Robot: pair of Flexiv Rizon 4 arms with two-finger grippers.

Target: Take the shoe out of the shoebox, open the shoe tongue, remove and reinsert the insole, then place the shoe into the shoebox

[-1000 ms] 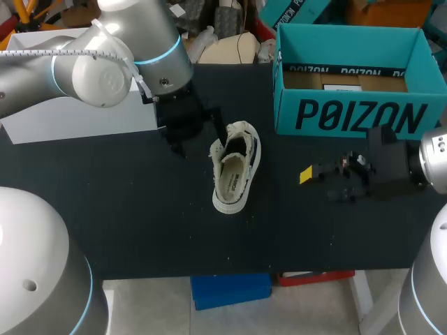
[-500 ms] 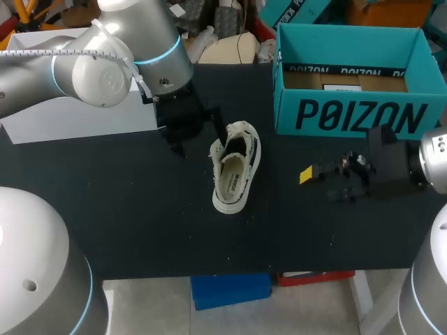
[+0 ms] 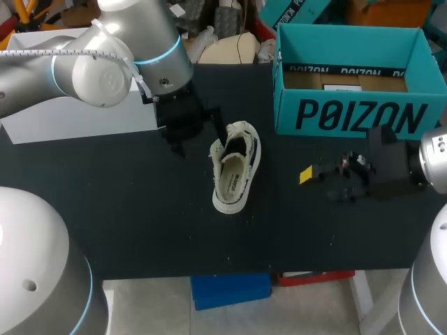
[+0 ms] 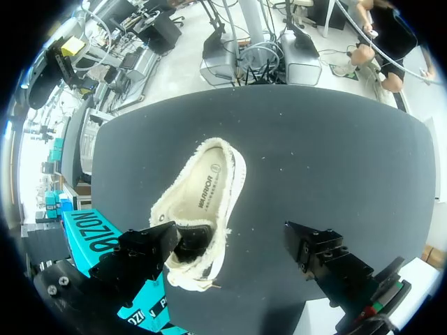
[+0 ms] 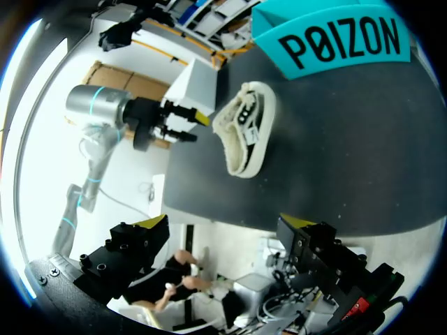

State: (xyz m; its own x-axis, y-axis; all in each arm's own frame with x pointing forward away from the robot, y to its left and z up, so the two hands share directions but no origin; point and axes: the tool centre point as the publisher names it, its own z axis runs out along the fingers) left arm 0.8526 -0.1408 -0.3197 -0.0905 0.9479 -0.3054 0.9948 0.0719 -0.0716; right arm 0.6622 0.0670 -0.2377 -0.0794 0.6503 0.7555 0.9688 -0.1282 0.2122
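Head view: cream, fray-edged shoe (image 3: 236, 176) sits upright on the black desk (image 3: 140, 209). Left hand (image 4: 230, 241) and right hand (image 5: 225, 223) both gape.

the shoe (image 4: 206, 185) has its front partly hidden behind the left gripper (image 4: 232, 241); the shoebox (image 4: 94, 230) is cut off at the left wrist view's edge.

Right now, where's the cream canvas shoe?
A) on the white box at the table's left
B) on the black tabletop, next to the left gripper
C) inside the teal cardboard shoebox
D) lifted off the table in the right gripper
B: the cream canvas shoe lies on the black tabletop, outside the teal cardboard shoebox, with the open left gripper at one end of it.
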